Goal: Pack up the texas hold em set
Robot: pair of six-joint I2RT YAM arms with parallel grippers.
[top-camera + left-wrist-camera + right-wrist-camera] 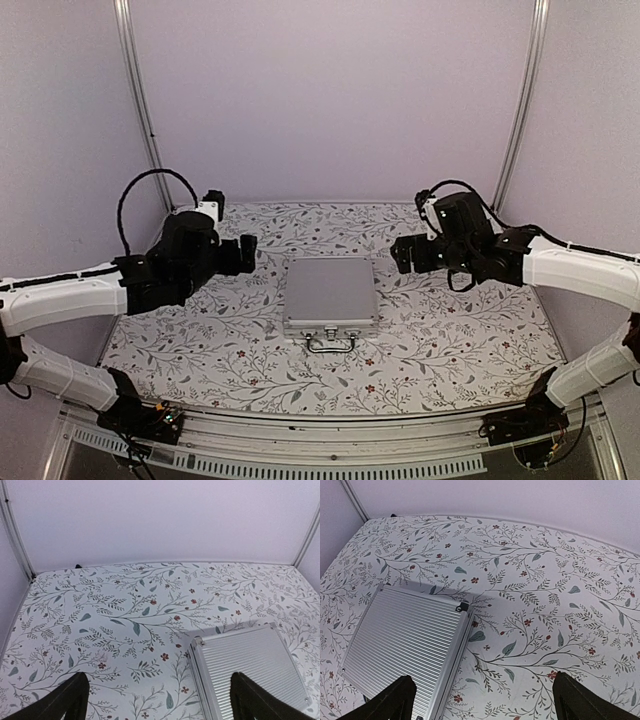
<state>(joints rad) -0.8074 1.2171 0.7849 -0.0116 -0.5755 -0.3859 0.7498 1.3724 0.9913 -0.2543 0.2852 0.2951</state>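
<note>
**Case closed, both grippers off it**

You see the silver briefcase [330, 297] lying shut and flat on the floral cloth [450, 330] (handle [330, 344] toward the arm bases). The left gripper [245, 254] hovers left of it and the right gripper [404, 255] right of it, each with fingers spread wide, holding nothing.
</note>
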